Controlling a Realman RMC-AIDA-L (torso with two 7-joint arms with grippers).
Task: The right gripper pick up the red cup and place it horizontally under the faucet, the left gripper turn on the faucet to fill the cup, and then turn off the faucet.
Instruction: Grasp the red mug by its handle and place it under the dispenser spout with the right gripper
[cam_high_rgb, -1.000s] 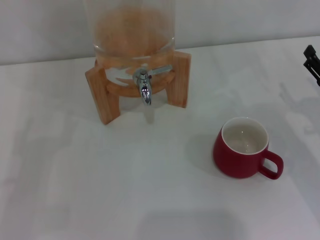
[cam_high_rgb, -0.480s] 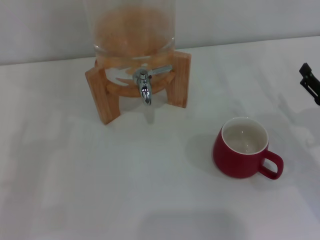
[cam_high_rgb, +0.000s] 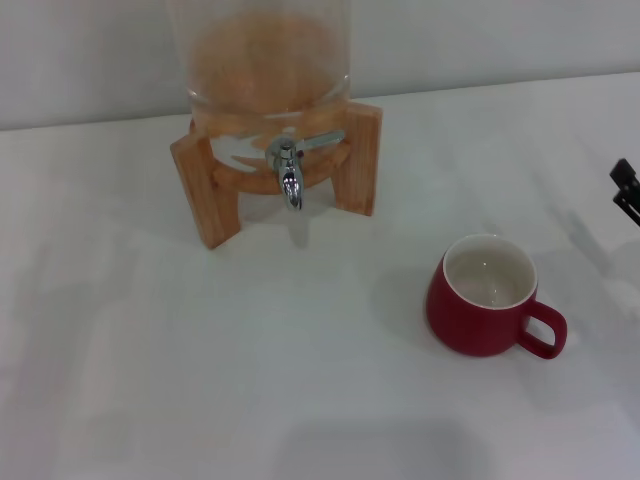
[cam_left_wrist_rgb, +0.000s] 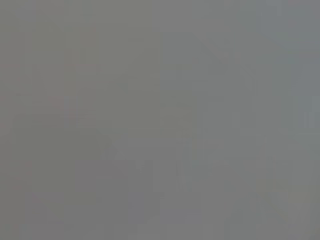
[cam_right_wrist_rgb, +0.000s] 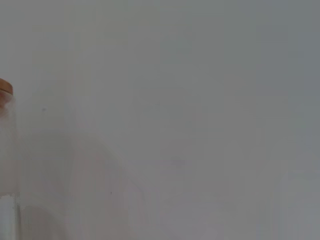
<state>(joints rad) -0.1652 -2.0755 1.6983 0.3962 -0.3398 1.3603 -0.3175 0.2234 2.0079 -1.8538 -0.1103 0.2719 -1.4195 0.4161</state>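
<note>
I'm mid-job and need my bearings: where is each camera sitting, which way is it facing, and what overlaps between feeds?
Head view: high, facing forward and down at the table; shows the glass dispenser, faucet, red cup; only the right end effector at the right edge.
Left wrist view: plain grey; nothing recognisable, no body parts.
Right wrist view: faces a blank wall; no fingers visible.
Shared: the dispenser at the right wrist view's edge is probably the head view's.
</note>
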